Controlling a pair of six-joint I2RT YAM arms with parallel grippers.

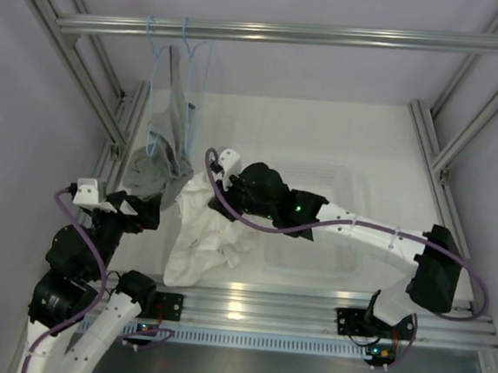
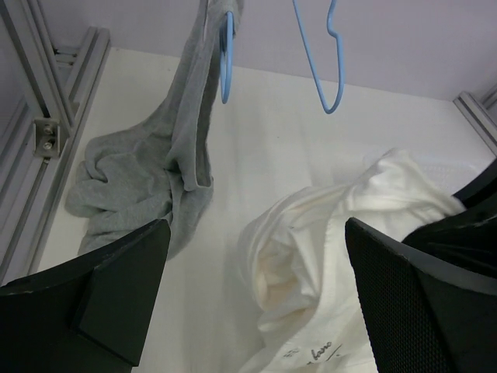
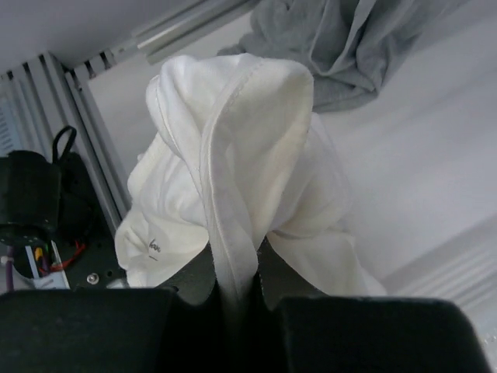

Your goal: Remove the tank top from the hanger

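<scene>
right gripper [image 3: 233, 289]: I read its 2 black fingers as pressed together on a hemmed fold of the white, thin, soft fabric tank top [image 3: 233, 140]. The cloth rises out of the pinch in a tall loop right in front of my wrist camera.
left gripper [image 2: 256, 303]: spread wide and holding nothing. It hovers high over the left side of the table, and its 2 black fingers [image 2: 116, 295] frame the white cloth ahead.
tank top: off the hanger. I see a crumpled heap on the table between my 2 arms, the upper end lifted by the right gripper and the lower end lying near the front aluminium edge. There is a small dark print on it that I cannot read.
basket: a clear plastic rectangular basket [image 1: 312, 260] sits just right of the heap, under the right arm's forearm.
table: a white flat tabletop [image 1: 323, 132] carries all of this.
grey garment: a soft grey fabric garment [image 2: 132, 179] is partly bunched on the table at the back left and partly hangs as a strip. The left wrist view shows bare table between it and the tank top. From overhead I cannot tell whether they touch.
hanger: a thin light-blue wire hanger [image 2: 329, 107] hangs bare, beyond the tank top and above it.
second hanger: a matching light-blue wire hanger [image 2: 226, 58] hangs beside the first, with the grey strip draped on it.
rail: an aluminium cross rail [image 1: 332, 35] runs along the far end, with both hooks over it.
</scene>
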